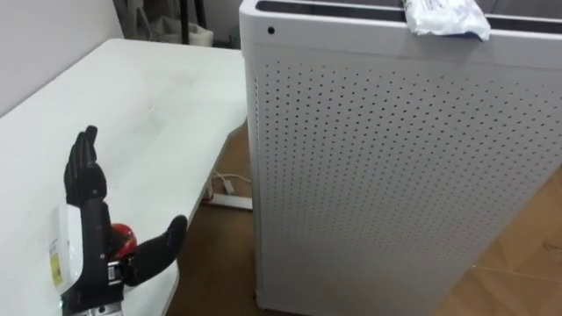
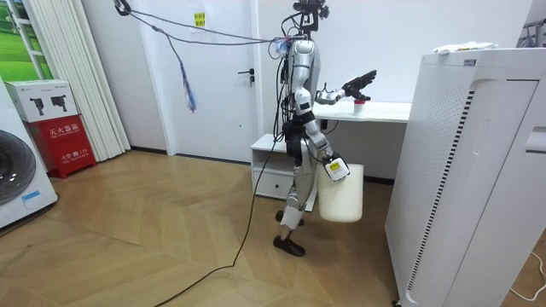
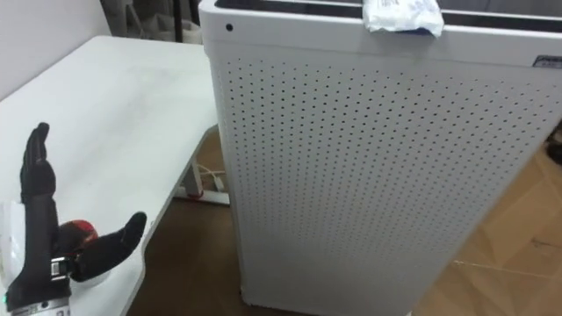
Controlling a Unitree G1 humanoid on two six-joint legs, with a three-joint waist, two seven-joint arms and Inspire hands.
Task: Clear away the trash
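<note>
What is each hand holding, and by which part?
The left hand is open and empty. The right hand carries the white bin by its top; the exact grip cannot be told.

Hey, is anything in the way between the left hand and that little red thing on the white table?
Nothing visible does. The left hand is open above the white table, and the red thing shows right by its palm, in the crook of the thumb. The tall perforated unit stands to the right, outside that gap.
</note>
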